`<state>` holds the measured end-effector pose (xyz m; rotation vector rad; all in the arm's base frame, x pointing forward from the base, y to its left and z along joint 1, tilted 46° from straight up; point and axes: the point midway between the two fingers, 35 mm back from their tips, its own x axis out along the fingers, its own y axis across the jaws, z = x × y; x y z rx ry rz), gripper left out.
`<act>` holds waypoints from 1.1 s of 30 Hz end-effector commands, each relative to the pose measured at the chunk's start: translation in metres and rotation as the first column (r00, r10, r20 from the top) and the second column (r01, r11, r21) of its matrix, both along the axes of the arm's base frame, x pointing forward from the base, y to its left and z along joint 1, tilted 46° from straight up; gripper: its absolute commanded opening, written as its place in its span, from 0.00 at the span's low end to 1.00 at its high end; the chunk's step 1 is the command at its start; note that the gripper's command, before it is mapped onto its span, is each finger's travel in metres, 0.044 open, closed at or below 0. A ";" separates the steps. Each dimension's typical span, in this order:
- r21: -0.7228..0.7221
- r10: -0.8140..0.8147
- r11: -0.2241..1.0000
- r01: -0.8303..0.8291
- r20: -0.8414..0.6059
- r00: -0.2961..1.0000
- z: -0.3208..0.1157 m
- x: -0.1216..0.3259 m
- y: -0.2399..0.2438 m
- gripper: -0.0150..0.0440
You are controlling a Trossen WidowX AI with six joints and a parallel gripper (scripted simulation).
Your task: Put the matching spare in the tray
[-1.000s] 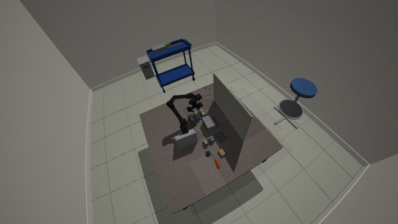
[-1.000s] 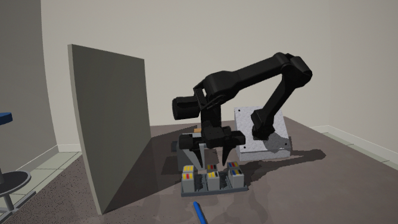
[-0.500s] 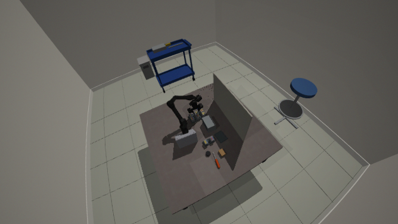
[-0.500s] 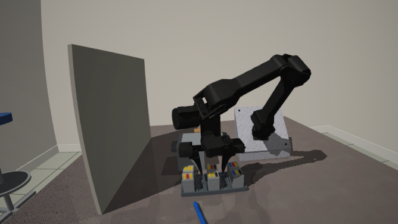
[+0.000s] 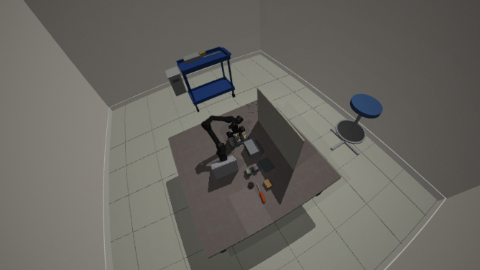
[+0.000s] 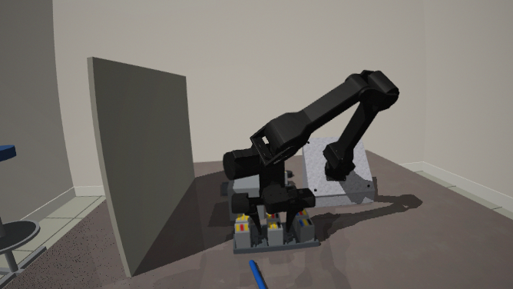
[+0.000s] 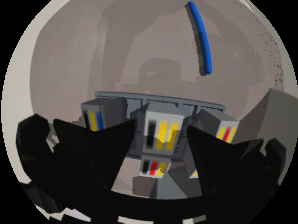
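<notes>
The middle spare [image 6: 275, 231], with yellow stripes, stood in the gray rack [image 6: 276, 246] between two other spares. The gripper [image 6: 273, 227] hung over it with one finger [image 6: 256, 224] on each side, partly open and holding nothing. A blue pen [image 6: 258, 274] lay near the rack. A tall board [image 6: 142, 161] stood beside them.

Top view: high, far, angled down on whole room and table [image 5: 215, 222]. Exterior: near, table height, facing the arm [image 6: 307, 119]. Wrist: closest, looks down past fingers. All three share the rack of spares [image 6: 274, 234].
</notes>
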<state>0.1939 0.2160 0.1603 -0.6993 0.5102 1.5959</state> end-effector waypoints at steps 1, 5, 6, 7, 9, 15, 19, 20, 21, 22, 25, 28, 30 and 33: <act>-0.006 -0.003 1.000 0.003 -0.004 1.000 -0.006 -0.001 0.005 0.76; -0.003 -0.004 1.000 0.004 -0.005 1.000 -0.010 -0.002 0.009 0.76; -0.003 -0.004 1.000 0.004 -0.005 1.000 -0.011 -0.003 0.010 0.76; -0.003 -0.004 1.000 0.004 -0.005 1.000 -0.011 -0.003 0.010 0.76; -0.003 -0.004 1.000 0.004 -0.005 1.000 -0.011 -0.003 0.010 0.76; -0.003 -0.004 1.000 0.004 -0.005 1.000 -0.011 -0.003 0.010 0.76; 0.002 0.001 1.000 -0.001 -0.005 1.000 -0.010 -0.003 0.010 0.67; 0.002 0.001 1.000 -0.001 -0.005 1.000 -0.010 -0.003 0.010 0.63; 0.002 0.001 1.000 -0.001 -0.005 1.000 -0.010 -0.003 0.010 0.58; 0.002 0.001 1.000 -0.001 -0.005 1.000 -0.010 -0.003 0.010 0.54; 0.002 0.001 1.000 -0.001 -0.005 1.000 -0.010 -0.003 0.010 0.47; 0.002 0.001 1.000 -0.001 -0.005 1.000 -0.010 -0.003 0.010 0.44; 0.002 0.001 1.000 -0.001 -0.005 1.000 -0.010 -0.003 0.010 0.42; 0.002 0.001 1.000 -0.001 -0.005 1.000 -0.010 -0.003 0.010 0.28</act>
